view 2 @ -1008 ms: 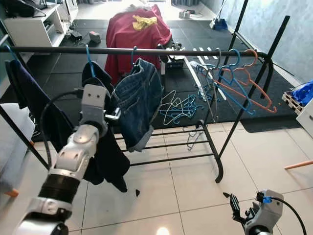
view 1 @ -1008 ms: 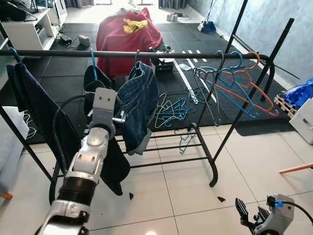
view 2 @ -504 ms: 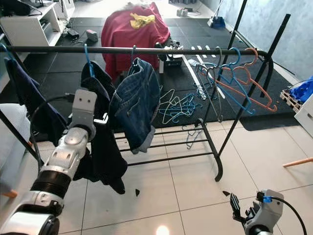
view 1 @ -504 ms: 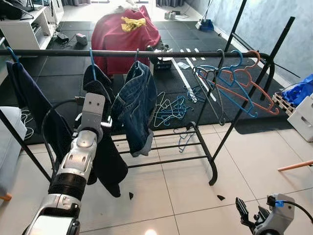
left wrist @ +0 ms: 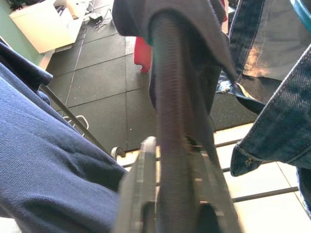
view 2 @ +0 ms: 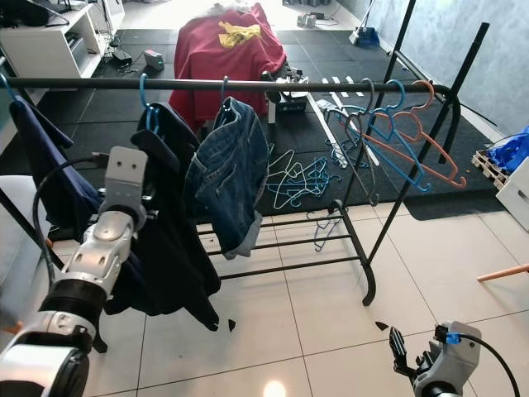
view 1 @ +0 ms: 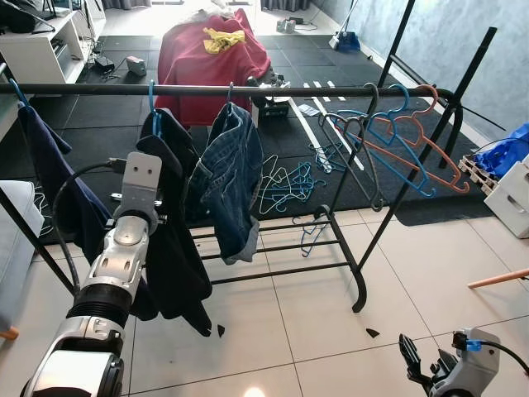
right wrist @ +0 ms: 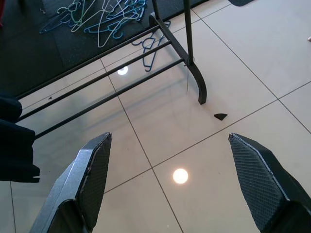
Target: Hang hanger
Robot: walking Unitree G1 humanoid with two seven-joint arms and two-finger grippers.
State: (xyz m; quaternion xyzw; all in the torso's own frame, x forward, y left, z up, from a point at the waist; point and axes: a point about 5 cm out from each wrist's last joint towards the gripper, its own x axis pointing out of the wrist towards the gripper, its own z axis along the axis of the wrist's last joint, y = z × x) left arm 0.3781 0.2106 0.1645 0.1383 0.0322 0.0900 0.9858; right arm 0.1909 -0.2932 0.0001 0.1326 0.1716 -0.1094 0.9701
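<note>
A black clothes rail [view 1: 273, 89] runs across in front of me. On it a blue hanger [view 1: 153, 103] is hooked, carrying a dark garment [view 1: 178, 248]. My left arm [view 1: 136, 207] is raised to that garment's shoulder. In the left wrist view my left gripper [left wrist: 177, 158] is shut around the cloth-covered hanger arm. Beside it hang denim jeans [view 1: 233, 178]. Several bare blue, orange and grey hangers [view 1: 397, 141] hang at the rail's right end. My right gripper [right wrist: 169, 141] is low over the tiles, open with nothing in it.
A navy garment [view 1: 50, 174] hangs at the rail's left end. Loose hangers [view 1: 289, 182] lie on the dark mat behind the rack. A red-draped object [view 1: 215, 54], a white cabinet [view 1: 37, 50] and a blue bag [view 1: 506, 155] stand further off.
My left arm has swung to the left along the rail, the dark garment still hanging beside the jeans. The right gripper has stayed where it was.
</note>
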